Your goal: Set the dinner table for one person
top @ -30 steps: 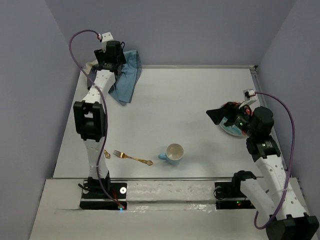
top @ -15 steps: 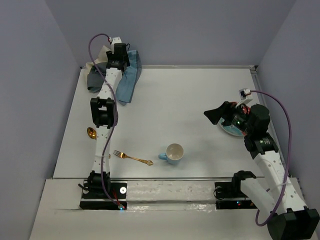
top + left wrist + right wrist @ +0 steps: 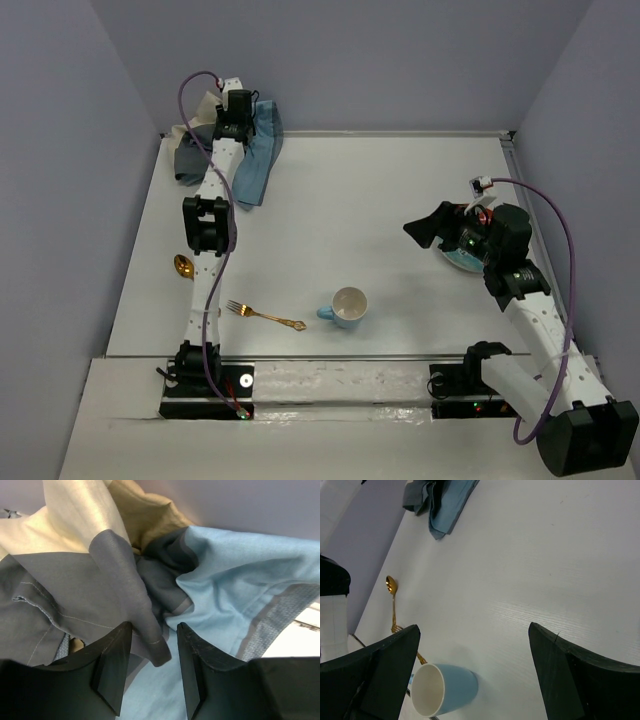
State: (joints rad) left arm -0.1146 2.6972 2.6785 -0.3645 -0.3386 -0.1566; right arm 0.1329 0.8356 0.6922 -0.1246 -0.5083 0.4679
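The white dinner table (image 3: 380, 190) carries a crumpled striped cloth mat (image 3: 255, 160) in its far left corner. My left gripper (image 3: 237, 118) is over the mat. In the left wrist view, the left gripper (image 3: 153, 628) is open with a grey fold of the mat (image 3: 150, 630) between its jaws. My right gripper (image 3: 430, 228) is wide open and empty above the table's right side. In the right wrist view, the right gripper (image 3: 474, 627) looks down at the table (image 3: 530, 555). A blue mug (image 3: 348, 307) stands upright at the near middle.
A gold fork (image 3: 262, 315) lies left of the mug, and a gold spoon (image 3: 184, 266) lies near the left edge. A plate (image 3: 462, 262) sits partly hidden under the right arm. The right wrist view shows the mug (image 3: 445, 687), spoon (image 3: 391, 585) and mat (image 3: 440, 500). Walls close the back and sides.
The left arm has stretched out straighter toward the far corner over the mat, uncovering the spoon. The right gripper has drifted slightly left and away.
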